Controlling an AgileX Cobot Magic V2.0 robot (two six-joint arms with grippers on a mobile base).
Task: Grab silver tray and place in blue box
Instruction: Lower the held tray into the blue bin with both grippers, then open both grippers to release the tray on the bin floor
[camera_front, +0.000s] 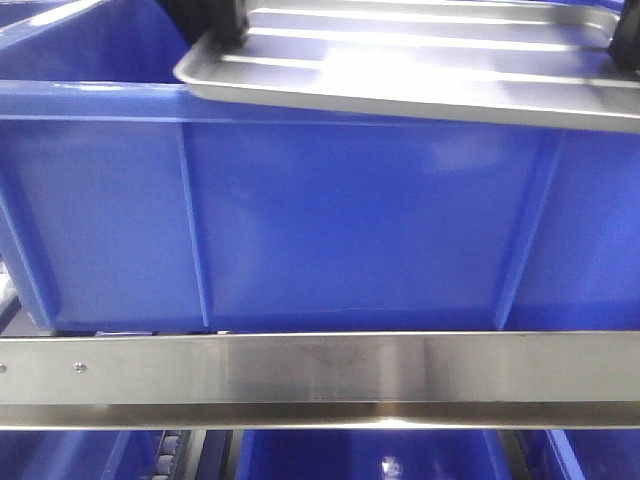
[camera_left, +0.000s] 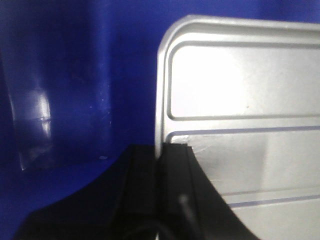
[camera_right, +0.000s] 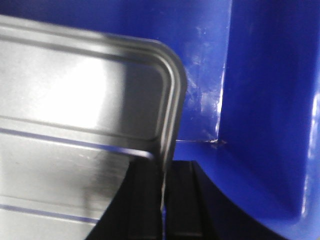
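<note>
Above the open mouth of the blue box I have the silver tray slung between both arms, floor up and roughly level. From the front its near rim sits just over the box's near rim. I can't tell from that view whether the two touch or a sliver of air separates them.

The left gripper is pinched on the tray's left short edge, with the raised rim running up between its two dark fingers. The right gripper bites the opposite short edge in the same way. Both pairs are closed on metal, with no slack that I can see.

So the tray lies inboard of each wrist, and the right arm is nearer the front camera than the left. Its long axis runs left to right from one gripper to the other, roughly parallel to the box's front wall. The two ridges in its floor run the same way.

Both wrist views show blue wall and floor past the tray's rounded corners, so I judge it is already inside the box's outline with room at both ends.

The next move, as I read it, is a straight, matched descent. If one arm leads, the tray will tip along its length and a corner could catch the wall.

The steel rail in front of the box sits lower and is out of the way.
</note>
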